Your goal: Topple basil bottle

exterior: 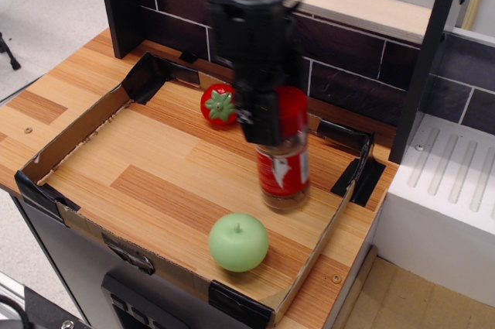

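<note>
While the single view looks down on the wooden bench (46, 104) from the front, the black arm reaches down from the top of the picture and its claw (267, 116) sits over the upper part of the basil bottle (283, 160). That part of the picture is motion-blurred, so the fingers cannot be separated. The claw covers the left side of the bottle's red cap and appears closed around the cap and neck, though the blur leaves the contact itself hard to see.

Below the claw, the red-and-white label and the brownish contents near the base are in plain view. The bottle is nearly upright, its top toward 12 o'clock and its base toward 6 o'clock. Whether the base rests on the wood or hangs just above it cannot be told.

A shallow cardboard tray (73, 139) with black-taped corners lies on the bench, and the bottle is inside it, in the right half.

From the bottle, the green apple (238, 242) lies near at about 7 o'clock, close to the tray's front wall and not touching the bottle. The red tomato-like ball (220, 104), with its green star-shaped top, sits at about 10 o'clock from the bottle, near the tray's back wall and just left of the claw.

Behind the tray stands a dark tiled back panel (363, 85). At 3 o'clock, off the bench, a white ribbed surface (452, 162) is seen.
</note>
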Motion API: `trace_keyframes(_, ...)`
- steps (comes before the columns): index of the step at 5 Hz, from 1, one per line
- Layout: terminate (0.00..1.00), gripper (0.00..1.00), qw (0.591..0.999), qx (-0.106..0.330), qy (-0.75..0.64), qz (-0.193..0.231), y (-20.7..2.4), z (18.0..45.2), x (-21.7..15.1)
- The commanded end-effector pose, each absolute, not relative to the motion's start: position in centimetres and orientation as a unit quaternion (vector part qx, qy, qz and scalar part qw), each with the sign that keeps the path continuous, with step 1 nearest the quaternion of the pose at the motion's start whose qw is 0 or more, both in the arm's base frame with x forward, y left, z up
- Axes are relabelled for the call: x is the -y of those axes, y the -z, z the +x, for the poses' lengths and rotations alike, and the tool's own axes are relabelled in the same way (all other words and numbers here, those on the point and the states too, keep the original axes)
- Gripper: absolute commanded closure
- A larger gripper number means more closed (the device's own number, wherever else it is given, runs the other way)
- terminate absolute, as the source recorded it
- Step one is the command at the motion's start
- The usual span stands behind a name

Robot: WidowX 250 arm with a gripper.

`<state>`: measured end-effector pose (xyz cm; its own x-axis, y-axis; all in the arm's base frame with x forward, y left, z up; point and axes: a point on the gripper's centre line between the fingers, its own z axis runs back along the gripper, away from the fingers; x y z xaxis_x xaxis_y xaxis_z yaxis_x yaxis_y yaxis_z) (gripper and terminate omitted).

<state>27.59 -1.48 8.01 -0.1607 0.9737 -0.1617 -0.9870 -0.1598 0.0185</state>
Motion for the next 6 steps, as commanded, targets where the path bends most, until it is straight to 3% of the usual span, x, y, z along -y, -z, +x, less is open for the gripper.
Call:
trace_keyframes(1,0.0,1.0,0.641,-0.067,-0.755,-0.119,-8.5,29.2,-2.0)
trace_keyframes(3,0.0,1.0,0.631,-0.064,-0.762,-0.133,-7.5,28.2,-4.6)
trace_keyframes(6,0.0,1.0,0.648,0.0,-0.756,-0.093,-5.1,26.0,-9.0)
